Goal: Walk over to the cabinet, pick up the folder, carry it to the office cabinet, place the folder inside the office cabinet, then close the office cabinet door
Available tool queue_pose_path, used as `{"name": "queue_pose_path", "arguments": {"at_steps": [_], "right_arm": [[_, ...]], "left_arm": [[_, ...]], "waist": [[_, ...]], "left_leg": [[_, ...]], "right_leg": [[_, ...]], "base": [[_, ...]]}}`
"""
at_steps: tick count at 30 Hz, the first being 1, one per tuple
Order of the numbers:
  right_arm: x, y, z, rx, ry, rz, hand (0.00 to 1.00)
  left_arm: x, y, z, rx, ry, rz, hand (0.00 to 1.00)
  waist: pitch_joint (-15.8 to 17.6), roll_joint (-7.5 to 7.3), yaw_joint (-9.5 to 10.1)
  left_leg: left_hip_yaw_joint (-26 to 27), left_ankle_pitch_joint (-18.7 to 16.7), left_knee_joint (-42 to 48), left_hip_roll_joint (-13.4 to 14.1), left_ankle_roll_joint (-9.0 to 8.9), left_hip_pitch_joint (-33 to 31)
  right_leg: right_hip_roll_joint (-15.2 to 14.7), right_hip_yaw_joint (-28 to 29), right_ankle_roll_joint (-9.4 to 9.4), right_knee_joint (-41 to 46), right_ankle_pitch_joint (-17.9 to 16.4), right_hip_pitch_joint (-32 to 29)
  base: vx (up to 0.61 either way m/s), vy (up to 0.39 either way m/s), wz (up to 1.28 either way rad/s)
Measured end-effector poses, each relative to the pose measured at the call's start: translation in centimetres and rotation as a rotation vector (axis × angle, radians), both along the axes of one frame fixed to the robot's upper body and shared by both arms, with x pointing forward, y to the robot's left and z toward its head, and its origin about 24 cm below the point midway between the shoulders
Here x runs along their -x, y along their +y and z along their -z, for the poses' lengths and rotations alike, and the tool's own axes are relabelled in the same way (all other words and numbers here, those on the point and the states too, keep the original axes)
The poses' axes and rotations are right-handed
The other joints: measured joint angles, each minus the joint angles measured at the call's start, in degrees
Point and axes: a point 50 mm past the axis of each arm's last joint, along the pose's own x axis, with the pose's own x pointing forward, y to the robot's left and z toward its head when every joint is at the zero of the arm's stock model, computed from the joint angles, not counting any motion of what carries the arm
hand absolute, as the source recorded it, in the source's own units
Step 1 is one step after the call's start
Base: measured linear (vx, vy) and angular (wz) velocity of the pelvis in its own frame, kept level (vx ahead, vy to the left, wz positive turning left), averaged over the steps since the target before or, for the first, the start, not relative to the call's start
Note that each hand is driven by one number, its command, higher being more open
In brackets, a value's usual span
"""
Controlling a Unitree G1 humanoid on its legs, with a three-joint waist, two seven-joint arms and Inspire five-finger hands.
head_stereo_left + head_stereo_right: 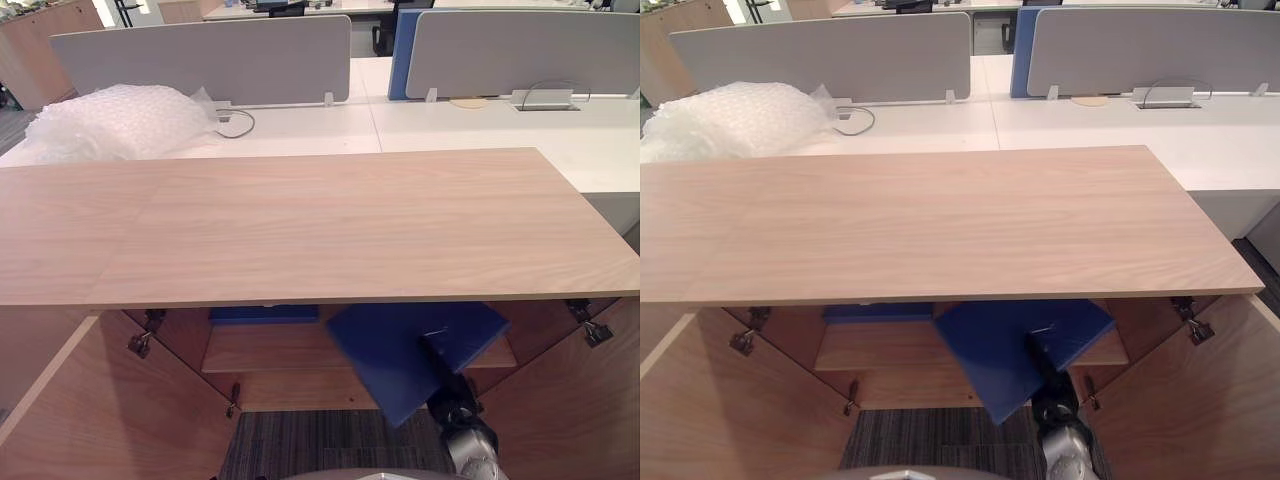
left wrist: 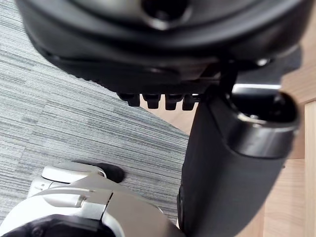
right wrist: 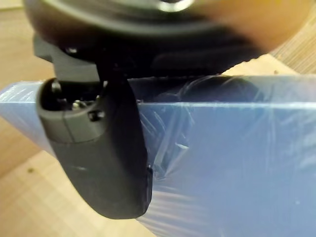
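**Left eye view onward — folder at the mouth of the open cabinet**

Left eye view: the office cabinet [image 1: 320, 220] stands with both doors swung wide, the left door [image 1: 120, 410] and the right door [image 1: 580, 400] angling out toward the robot. That leaves a broad opening beneath the overhanging top. The blue folder [image 1: 380, 360] sits tilted in that opening, its far part under the top and over the shelf [image 1: 270, 350], its near corner hanging out above the carpet. The right hand [image 1: 442, 358] grips it from the near right side, probably so the free far edge can lead inward. Another blue item [image 1: 265, 313] lies at the back, so the room for the folder is toward the shelf's right and front.

Right eye view: the same arrangement. The top's front edge is the ceiling to clear, and I judge the tilt helps the folder pass beneath it.

Left wrist view: the left hand [image 2: 222, 163] hangs over grey carpet [image 2: 74, 98] beside a door panel, fingers in a relaxed row with nothing in them — kept out of the opening.

Right wrist view: the thumb [image 3: 103, 163] clamps down across the folder's glossy face by its edge, pinching it against the hand. Bare wood shows beyond that edge on one side.
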Motion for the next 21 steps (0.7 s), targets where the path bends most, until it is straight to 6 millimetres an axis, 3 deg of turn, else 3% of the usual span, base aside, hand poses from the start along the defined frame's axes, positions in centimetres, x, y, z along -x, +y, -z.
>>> {"name": "queue_pose_path", "arguments": {"at_steps": [3, 5, 7, 9, 11, 13, 16, 21], "right_arm": [[-2.4, -0.9, -1.4, -0.014, -0.073, 0.130, 0.00], [-4.7, -1.2, -3.2, -0.025, -0.160, 0.194, 0.00], [-8.0, -1.3, -6.9, -0.006, -0.316, 0.221, 0.00], [-10.2, -0.9, -9.6, -0.012, -0.420, 0.219, 0.00], [-11.9, 0.8, -11.2, -0.067, -0.470, 0.192, 0.00], [-12.4, 1.9, -11.9, -0.076, -0.482, 0.161, 0.00], [-12.6, 2.5, -12.8, -0.087, -0.502, 0.166, 0.00], [-13.7, 2.7, -14.2, -0.097, -0.518, 0.188, 0.00]], "left_arm": [[-0.1, 0.3, -0.1, 0.000, -0.017, -0.046, 1.00], [-0.6, 0.2, -0.1, 0.007, -0.045, -0.102, 1.00], [-2.0, -0.8, -0.1, 0.036, -0.087, -0.144, 1.00], [-3.1, -1.2, -0.2, 0.046, -0.113, -0.162, 1.00], [-3.5, -1.3, -0.2, 0.052, -0.120, -0.200, 1.00], [-3.4, -1.1, -0.2, 0.058, -0.121, -0.260, 1.00], [-4.0, -1.1, -0.2, 0.067, -0.147, -0.350, 1.00], [-5.8, -0.6, -0.7, 0.073, -0.198, -0.452, 1.00]], "waist": [[1.1, 0.01, 0.53], [3.5, 1.21, 0.53], [6.7, 4.48, 0.43], [8.2, 5.29, 0.45], [9.8, 4.02, 0.80], [10.3, 3.40, 1.18], [11.1, 3.09, 1.35], [12.4, 0.90, 1.72]], "left_leg": [[0.0, -0.1, 4.5, -0.9, 0.10, -2.3], [-0.1, -2.4, 12.7, -0.6, 0.85, -6.4], [-0.1, -7.2, 23.2, 1.0, 2.12, -13.8], [0.2, -10.9, 28.7, 1.3, 4.08, -19.8], [1.7, -13.6, 35.7, 1.5, 3.72, -25.1], [3.3, -15.1, 39.9, 1.8, 3.89, -28.8], [4.4, -16.2, 44.2, 1.8, 3.62, -33.3], [6.6, -20.6, 56.2, 2.0, 3.14, -42.5]], "right_leg": [[-1.2, -0.1, 0.24, -0.3, 0.9, 0.2], [-1.5, -0.2, -0.08, 2.9, 0.3, -1.4], [-1.1, -0.1, -0.64, 13.6, -3.4, -8.8], [-1.7, 0.7, -0.86, 23.7, -6.9, -17.2], [-2.3, 3.1, -1.06, 32.6, -10.2, -24.4], [-2.3, 5.0, -1.09, 37.7, -11.5, -29.5], [-2.8, 6.7, -1.05, 43.1, -12.7, -35.2], [-3.4, 10.6, -0.99, 56.8, -17.2, -47.0]], "base": [[-0.13, 0.050, 0.05], [-0.22, 0.024, 0.07], [-0.35, 0.043, 0.05], [-0.33, -0.005, -0.06], [-0.31, -0.068, -0.28], [-0.19, -0.054, -0.35], [-0.14, -0.033, -0.20], [-0.04, -0.003, -0.12]]}}
